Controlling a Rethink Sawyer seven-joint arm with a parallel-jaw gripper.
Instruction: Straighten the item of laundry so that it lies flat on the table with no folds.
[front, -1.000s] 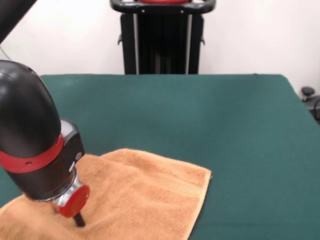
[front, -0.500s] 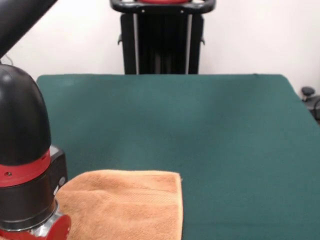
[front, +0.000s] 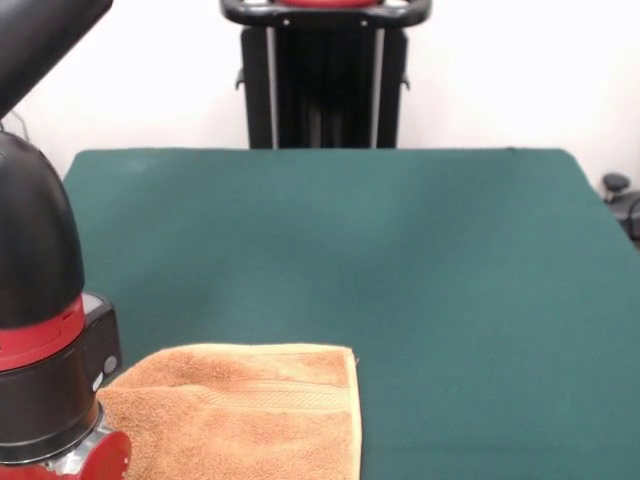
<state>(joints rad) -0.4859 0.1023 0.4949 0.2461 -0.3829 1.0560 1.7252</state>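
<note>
The orange-tan towel (front: 240, 410) lies at the near left of the dark green table (front: 400, 250), running off the picture's bottom edge. A woven band crosses it near its far edge, and its far right corner sits at about the table's middle line. The far edge looks slightly raised and rounded. My arm's black and red wrist (front: 40, 380) fills the left edge, right beside the towel's left part. The gripper's tips are below the picture's bottom edge, so they are hidden. Whether the towel is held cannot be seen.
The robot's black pedestal (front: 325, 75) stands behind the table's far edge. A dark object (front: 620, 200) sits past the table's right edge.
The arm has moved toward the near left. The towel has slid with it toward the near edge and its far right corner has shifted left.
</note>
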